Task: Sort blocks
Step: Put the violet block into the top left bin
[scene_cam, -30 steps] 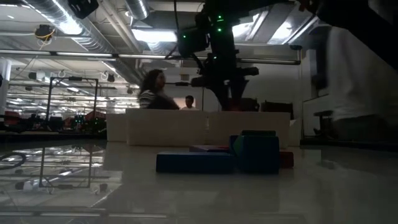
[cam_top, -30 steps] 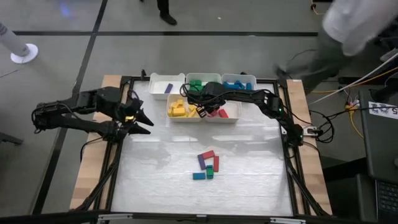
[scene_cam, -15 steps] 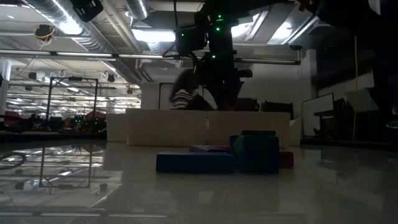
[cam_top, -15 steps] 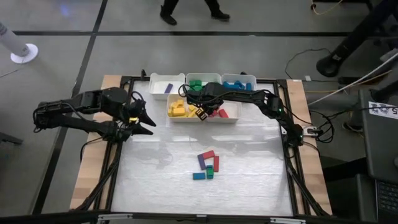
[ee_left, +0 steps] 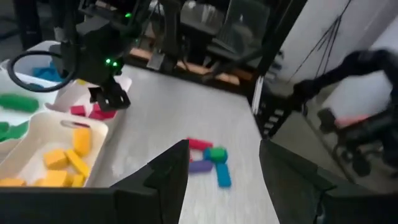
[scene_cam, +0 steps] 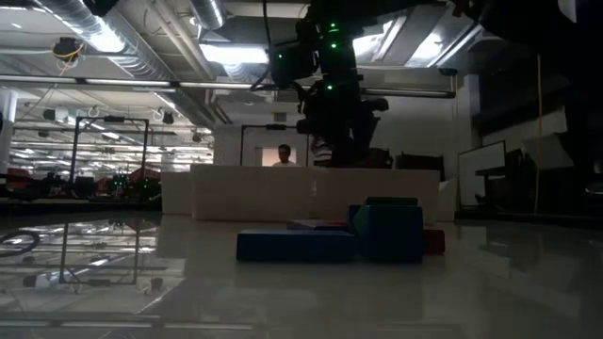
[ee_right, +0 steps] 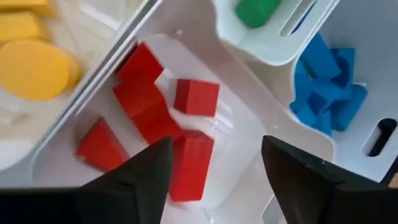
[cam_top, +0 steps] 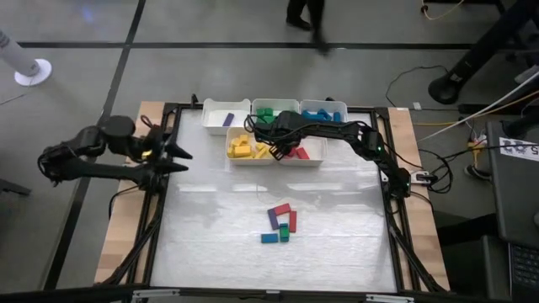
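Several loose blocks (cam_top: 280, 223), red, purple, green and blue, lie in a cluster on the table's middle; the low view shows them (scene_cam: 330, 240) close up and the left wrist view shows them (ee_left: 208, 163) farther off. My right gripper (cam_top: 276, 151) hangs open over the bin of red blocks (ee_right: 189, 165), fingers pointing down on either side of a red block without touching it. My left gripper (cam_top: 184, 162) stands open at the table's left edge with nothing between its fingers (ee_left: 168, 177).
Five white bins stand at the far middle: purple (cam_top: 226, 118), green (cam_top: 271, 112), blue (cam_top: 322, 112), yellow (cam_top: 242, 147) and red (cam_top: 313, 156). Bare table lies around the loose cluster. A person stands far behind the bins (scene_cam: 285, 155).
My left gripper has drawn back toward the table's left edge, staying open. My right gripper has kept its place over the red bin and has rolled a little about its own axis.
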Controlling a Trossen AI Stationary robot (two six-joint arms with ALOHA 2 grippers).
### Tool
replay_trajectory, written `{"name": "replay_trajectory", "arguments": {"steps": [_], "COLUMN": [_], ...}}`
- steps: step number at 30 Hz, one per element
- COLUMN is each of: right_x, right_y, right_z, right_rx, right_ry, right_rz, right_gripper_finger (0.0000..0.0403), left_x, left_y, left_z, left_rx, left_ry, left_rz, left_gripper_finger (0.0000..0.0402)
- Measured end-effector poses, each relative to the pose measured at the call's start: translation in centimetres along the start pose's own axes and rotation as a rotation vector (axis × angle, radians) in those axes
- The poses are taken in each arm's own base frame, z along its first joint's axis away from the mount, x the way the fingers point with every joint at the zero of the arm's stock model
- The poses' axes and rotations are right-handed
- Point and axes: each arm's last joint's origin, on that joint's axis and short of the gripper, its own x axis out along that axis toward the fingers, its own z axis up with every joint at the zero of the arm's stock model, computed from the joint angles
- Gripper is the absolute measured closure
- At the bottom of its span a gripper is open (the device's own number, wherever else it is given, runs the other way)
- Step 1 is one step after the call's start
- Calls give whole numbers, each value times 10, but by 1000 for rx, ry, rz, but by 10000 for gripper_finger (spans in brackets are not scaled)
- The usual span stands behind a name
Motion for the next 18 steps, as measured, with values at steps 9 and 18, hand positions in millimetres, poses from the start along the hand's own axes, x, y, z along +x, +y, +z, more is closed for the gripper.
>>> {"name": "replay_trajectory", "arguments": {"steps": [9, 18], "right_x": [-17, -99], "right_y": [-2, 10], "right_z": [-9, -55], "right_rx": [-38, 12], "right_ry": [120, 26], "right_rz": [125, 331], "right_gripper_finger": [159, 159], "left_x": [42, 86], "left_y": [16, 18], "left_z": [-32, -43], "left_rx": [-125, -97], "left_ry": [-28, 3], "left_rz": [-54, -153], "left_gripper_finger": [219, 219]}}
